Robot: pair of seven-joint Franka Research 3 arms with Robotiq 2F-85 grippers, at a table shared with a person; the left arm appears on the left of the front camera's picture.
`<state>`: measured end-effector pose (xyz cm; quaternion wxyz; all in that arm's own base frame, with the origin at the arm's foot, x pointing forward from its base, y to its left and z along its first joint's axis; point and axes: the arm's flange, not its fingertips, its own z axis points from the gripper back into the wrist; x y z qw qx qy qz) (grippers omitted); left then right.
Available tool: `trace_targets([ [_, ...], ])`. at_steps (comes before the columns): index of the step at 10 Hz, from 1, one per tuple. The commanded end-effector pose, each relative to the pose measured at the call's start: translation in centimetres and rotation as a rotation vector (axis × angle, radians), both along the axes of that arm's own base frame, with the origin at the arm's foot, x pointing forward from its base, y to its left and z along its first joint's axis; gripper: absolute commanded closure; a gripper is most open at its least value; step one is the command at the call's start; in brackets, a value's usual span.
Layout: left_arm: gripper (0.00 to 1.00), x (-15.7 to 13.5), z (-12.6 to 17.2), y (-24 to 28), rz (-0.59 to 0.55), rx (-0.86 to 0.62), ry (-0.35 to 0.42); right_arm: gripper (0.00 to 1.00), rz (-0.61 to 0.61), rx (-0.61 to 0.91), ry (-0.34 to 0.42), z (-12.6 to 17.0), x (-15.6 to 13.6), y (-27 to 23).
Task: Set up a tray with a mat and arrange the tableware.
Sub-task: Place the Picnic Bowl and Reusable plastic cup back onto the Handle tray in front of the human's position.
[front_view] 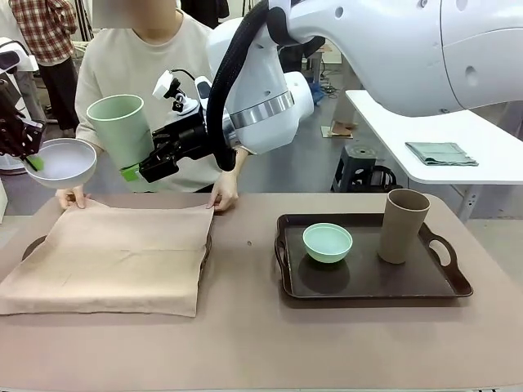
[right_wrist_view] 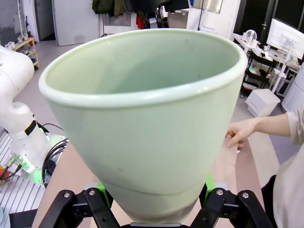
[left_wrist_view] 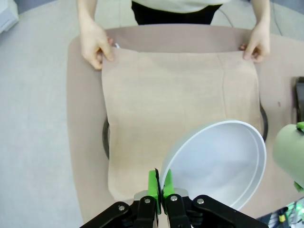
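The left end effector (left_wrist_view: 160, 183) is clamped on the rim of the white bowl (left_wrist_view: 218, 166). The right end effector (right_wrist_view: 155, 186) is clamped on the base of the pale green cup (front_view: 118, 122). Both items hang above the far-left corner of the surface (front_view: 261, 343), probably to keep clear while the person's hands (left_wrist_view: 95, 45) spread the mat (front_view: 114, 253) over the tray (front_view: 33, 245).

Spotted white bowl (front_view: 61, 162) aloft, tilted, above draped tan mat (front_view: 114, 257); pale green cup (front_view: 118, 126) aloft beside it. Found mint bowl (front_view: 328, 242) and upright tan cup (front_view: 403, 226) apart on right tray (front_view: 368, 282).
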<state>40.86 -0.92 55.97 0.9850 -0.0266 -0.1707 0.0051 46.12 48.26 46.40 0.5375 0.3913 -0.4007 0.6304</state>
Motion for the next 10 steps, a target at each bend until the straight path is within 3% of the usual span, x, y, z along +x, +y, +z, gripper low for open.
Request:
trace_targets([
  [1, 1.0, 0.1, 0.0, 0.0, -0.006, -0.002, -0.002, 0.78, 0.004, 0.005, 0.0, 0.1, 0.1, 0.1],
  [7, 1.0, 0.1, 0.0, 0.0, -0.006, -0.002, -0.002, 0.78, 0.004, 0.005, 0.0, 0.1, 0.1, 0.1],
  [8, 0.96, 0.0, 0.0, 0.0, 0.0, 0.0, 0.0, 0.19, 0.0, 0.0, 0.0, 0.0, 0.0, 0.0],
  [10, 0.96, 0.9, -2.0, 0.9, -0.028, -0.041, 0.052, 0.19, 0.012, 0.064, 0.001, -1.8, 0.9, -0.3],
])
